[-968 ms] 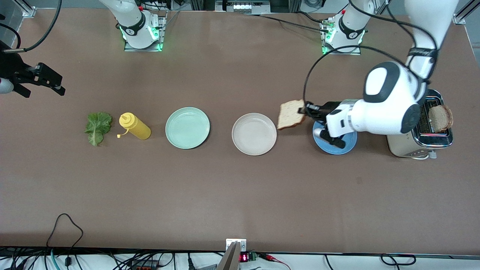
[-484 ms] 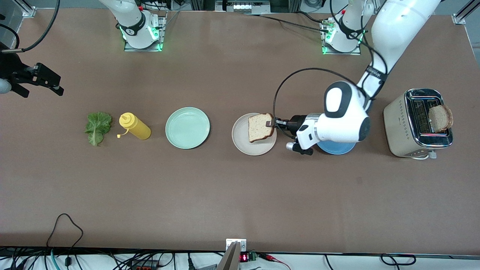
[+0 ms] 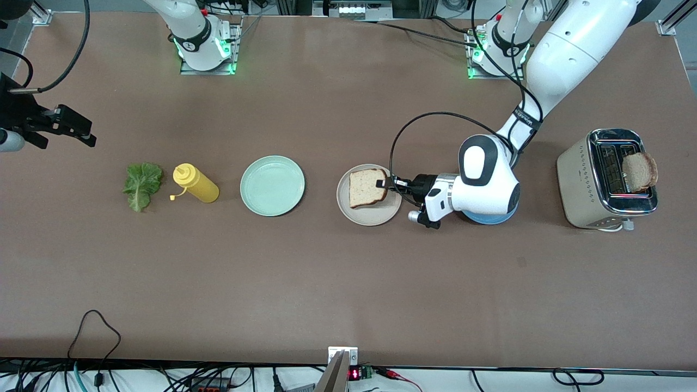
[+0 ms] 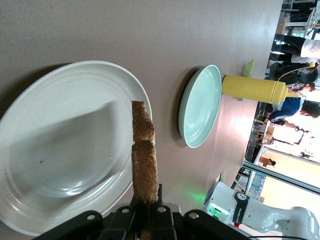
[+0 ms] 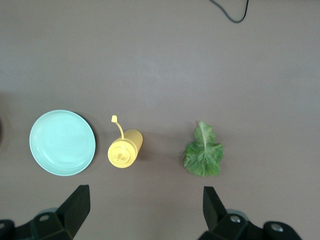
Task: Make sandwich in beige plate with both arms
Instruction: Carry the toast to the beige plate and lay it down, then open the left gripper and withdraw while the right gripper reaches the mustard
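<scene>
Front view: my left gripper is clamped on one edge of a slice of bread, which I hold over the beige plate. In the left wrist view the slice appears edge-on, its brown crust pinched between my fingers, with its shadow falling on the plate beneath; whether the bread touches the plate cannot be told. The beige plate sits near the middle of the table, in a row of things that runs between the two ends of the table. Just beside it, toward my left arm's end, a blue plate lies mostly hidden under my left wrist. Farther toward that end stands a toaster with a second slice standing up out of one slot. Toward my right arm's end of the row come a mint green plate, a yellow squeeze bottle standing upright, and a lettuce leaf. My right gripper waits with its jaws spread wide and nothing in them, up over the table's edge at my right arm's end, near the lettuce; the right wrist view looks straight down on leaf, bottle and green plate.
</scene>
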`<action>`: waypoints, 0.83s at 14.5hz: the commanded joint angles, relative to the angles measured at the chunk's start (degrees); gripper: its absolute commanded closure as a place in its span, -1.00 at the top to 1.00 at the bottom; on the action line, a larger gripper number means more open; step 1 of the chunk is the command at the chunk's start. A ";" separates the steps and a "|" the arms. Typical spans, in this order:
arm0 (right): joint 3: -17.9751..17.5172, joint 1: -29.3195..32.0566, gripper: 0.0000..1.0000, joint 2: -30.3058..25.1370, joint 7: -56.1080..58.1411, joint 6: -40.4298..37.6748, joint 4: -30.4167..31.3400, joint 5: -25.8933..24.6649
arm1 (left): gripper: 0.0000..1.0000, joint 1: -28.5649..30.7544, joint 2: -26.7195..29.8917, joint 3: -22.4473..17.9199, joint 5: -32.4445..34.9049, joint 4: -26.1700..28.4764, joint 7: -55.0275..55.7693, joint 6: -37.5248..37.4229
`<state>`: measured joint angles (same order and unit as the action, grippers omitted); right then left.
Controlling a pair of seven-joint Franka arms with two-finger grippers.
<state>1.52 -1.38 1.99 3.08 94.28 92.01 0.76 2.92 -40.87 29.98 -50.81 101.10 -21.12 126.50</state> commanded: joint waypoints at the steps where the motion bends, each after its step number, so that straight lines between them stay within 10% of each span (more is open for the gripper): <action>1: -0.29 0.42 1.00 2.67 1.31 -3.03 -0.08 -0.05 | -0.99 0.07 -0.96 0.16 -1.92 0.06 -3.66 0.42; 9: -0.12 4.54 1.00 4.07 22.11 -4.81 0.27 2.66 | -0.88 -0.19 -3.86 0.16 -2.01 0.06 -7.27 3.23; 10: -0.12 6.20 1.00 4.51 25.80 -4.80 0.36 5.89 | -0.43 -0.19 -3.69 0.16 -1.92 0.06 -7.01 2.97; 11: -0.12 8.57 1.00 4.95 30.01 -4.54 0.97 9.14 | 0.99 -0.02 -3.60 0.16 -1.83 0.06 -7.18 2.88; 12: -0.03 10.85 1.00 5.82 36.14 -4.28 1.41 13.18 | 1.00 0.16 -3.25 0.08 -1.48 0.06 -6.66 2.79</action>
<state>1.88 5.01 6.72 29.88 90.25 92.76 8.00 2.86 -44.84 29.99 -50.88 101.10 -26.32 129.05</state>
